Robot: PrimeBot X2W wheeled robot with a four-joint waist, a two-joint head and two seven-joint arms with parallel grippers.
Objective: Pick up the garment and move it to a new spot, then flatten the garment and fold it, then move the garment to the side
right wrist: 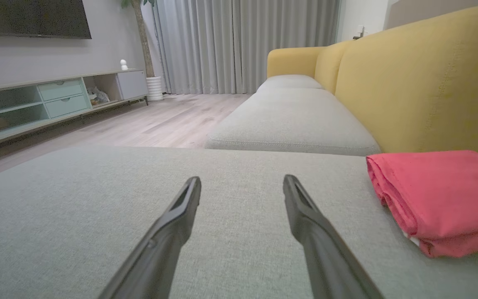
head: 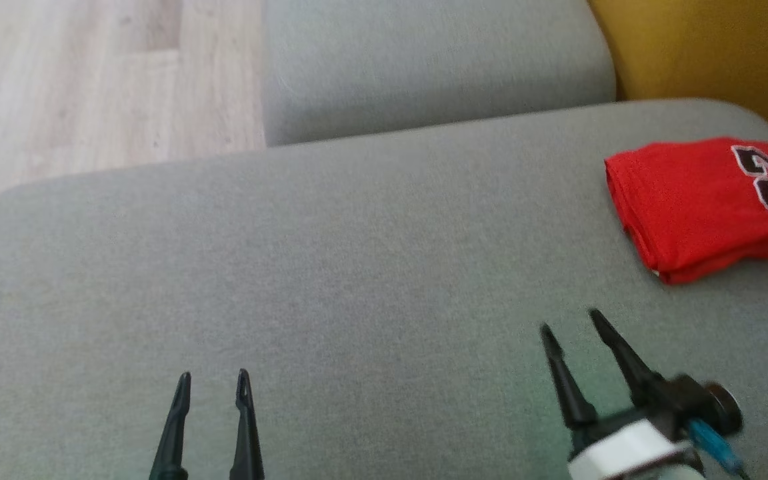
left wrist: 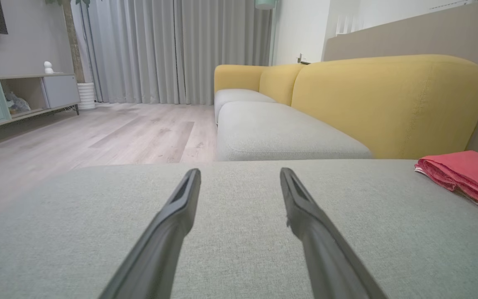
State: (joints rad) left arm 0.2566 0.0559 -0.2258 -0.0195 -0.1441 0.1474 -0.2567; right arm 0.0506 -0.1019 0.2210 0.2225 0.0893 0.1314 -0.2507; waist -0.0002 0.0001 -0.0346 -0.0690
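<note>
Right gripper point(head: 569, 320): fingers spread, nothing between them, hovering low over the grey seat cushion point(head: 357, 267). Left gripper point(head: 214, 373): same, fingers spread and holding nothing.

In the head view my right fingers point at about 11 o'clock. The red garment point(head: 691, 200) sits between 1 and 2 o'clock from their tips, near but not touching. So it's off my line of reach, and I'd have to swing the wrist right before closing in. From the left gripper it's at about 2 o'clock and well apart, with most of the cushion between. The right arm is clearly nearer.

The garment is a folded stack at the right end of the cushion, close to the yellow backrest point(head: 704, 47). Its layered edge faces 7 o'clock, toward my right gripper. The end with the number print runs out of frame at 3 o'clock, so I can't tell its long axis.

My read: it already looks folded and parked at the side. If it needs a pick, go right arm on that near edge.
</note>
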